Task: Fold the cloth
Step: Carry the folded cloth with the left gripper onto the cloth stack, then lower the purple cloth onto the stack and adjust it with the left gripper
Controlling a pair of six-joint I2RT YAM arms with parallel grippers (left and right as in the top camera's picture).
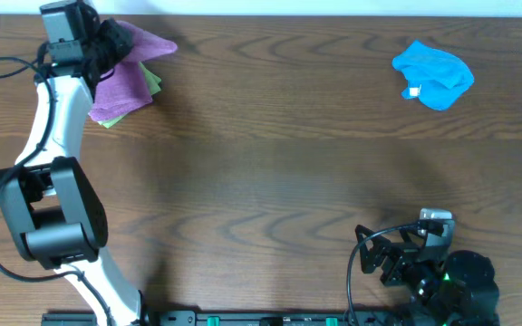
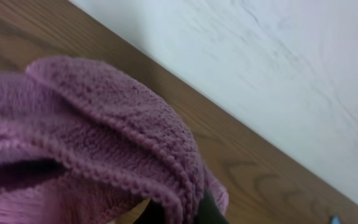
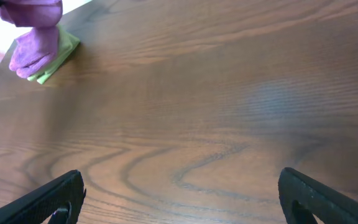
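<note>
Held still at the near edge, by the robot's bases, the right gripper (image 1: 435,220) is raised well above the dark brown wood-grain table (image 1: 270,181). In its own wrist view its two black fingers (image 3: 48,202) stand wide apart with nothing between them. Broad looping grain runs across the board under them. The middle of the tabletop reflects a soft, hazy light.

Further out, the white left arm reaches toward the far left corner. There the left gripper (image 1: 107,43) is closed on a bunch of the lilac-purple fuzzy microfibre cloth (image 1: 120,86). In the left wrist view the pile is heaped in thick folds over the dark fingertip (image 2: 210,211), which hides most of the fingers. One flap of the cloth is raised at the gripper, and the rest lies crumpled on the wood. It rests partly on a folded yellow-green cloth (image 1: 155,83) whose edge shows on the right side.

Well apart from these, near the far right corner, lies a bright blue crumpled cloth (image 1: 433,74) with a small white tag (image 1: 415,91) on its near side.

Beyond the table's far edge stands a plain white wall (image 2: 278,68), faintly veined.
</note>
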